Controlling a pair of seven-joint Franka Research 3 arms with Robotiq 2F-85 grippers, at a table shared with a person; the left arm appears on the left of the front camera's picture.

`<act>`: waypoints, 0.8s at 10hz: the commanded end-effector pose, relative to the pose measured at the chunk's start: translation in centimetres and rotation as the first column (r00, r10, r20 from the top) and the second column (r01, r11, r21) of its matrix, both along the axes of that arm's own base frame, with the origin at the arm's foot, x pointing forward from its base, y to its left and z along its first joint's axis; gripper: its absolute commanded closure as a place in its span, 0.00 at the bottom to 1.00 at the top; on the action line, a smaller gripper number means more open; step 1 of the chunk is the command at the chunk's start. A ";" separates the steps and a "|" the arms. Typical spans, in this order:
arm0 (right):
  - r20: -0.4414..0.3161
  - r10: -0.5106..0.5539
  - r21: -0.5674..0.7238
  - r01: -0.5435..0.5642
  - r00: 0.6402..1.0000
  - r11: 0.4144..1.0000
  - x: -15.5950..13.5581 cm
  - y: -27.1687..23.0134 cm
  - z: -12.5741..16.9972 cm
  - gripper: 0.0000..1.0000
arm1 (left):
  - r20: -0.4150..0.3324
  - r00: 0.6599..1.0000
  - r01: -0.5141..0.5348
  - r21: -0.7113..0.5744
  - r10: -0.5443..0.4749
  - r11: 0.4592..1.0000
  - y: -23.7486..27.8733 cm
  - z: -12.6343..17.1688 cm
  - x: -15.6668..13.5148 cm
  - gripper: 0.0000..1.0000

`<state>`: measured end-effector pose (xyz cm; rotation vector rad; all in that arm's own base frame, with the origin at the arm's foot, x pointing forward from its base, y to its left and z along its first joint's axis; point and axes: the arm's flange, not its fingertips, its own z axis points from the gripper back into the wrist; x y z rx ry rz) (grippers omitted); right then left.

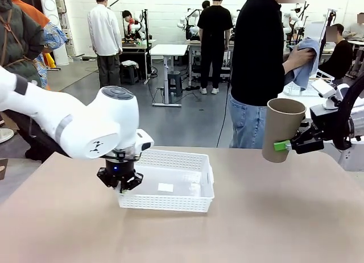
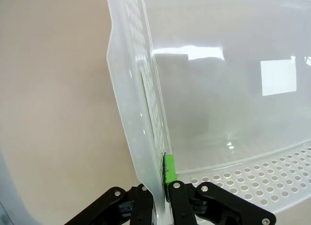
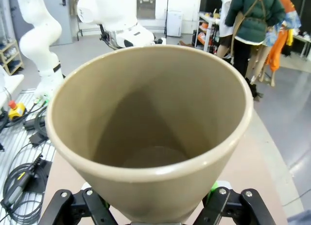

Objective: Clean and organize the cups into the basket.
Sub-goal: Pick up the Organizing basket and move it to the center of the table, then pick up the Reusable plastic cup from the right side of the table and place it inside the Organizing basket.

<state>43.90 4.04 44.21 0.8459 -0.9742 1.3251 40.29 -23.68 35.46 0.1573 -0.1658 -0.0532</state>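
The white lattice basket [image 1: 170, 180] sits mid-table with nothing in it. My left gripper [image 1: 120, 186] is shut on the basket's left rim; the left wrist view shows that wall [image 2: 141, 132] pinched between the fingers, one green pad [image 2: 169, 168] inside. A tan-brown cup [image 1: 282, 129] hangs upright above the table's right side, held by my right gripper [image 1: 287, 143] shut on its lower body. Its open mouth [image 3: 146, 113] faces the right wrist camera. The other tan cup and the mint cup are out of view.
A person in black stands at the far right edge of the table, holding a blue-grey cloth [image 1: 305, 61] in both hands. Bare tan tabletop [image 1: 267, 223] lies in front of and right of the basket.
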 end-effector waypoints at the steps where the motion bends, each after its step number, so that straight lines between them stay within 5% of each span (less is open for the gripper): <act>1: 0.011 0.011 0.011 -0.011 1.000 1.000 -0.2 -0.1 0.3 0.76 | -0.012 1.000 -0.019 0.029 0.019 0.999 -3.5 -1.3 0.7 1.00; 8: 0.011 0.011 0.011 -0.011 1.000 1.000 -0.2 -0.1 0.3 0.76 | -0.078 0.997 -0.012 -0.109 0.003 0.994 -3.2 1.4 0.7 1.00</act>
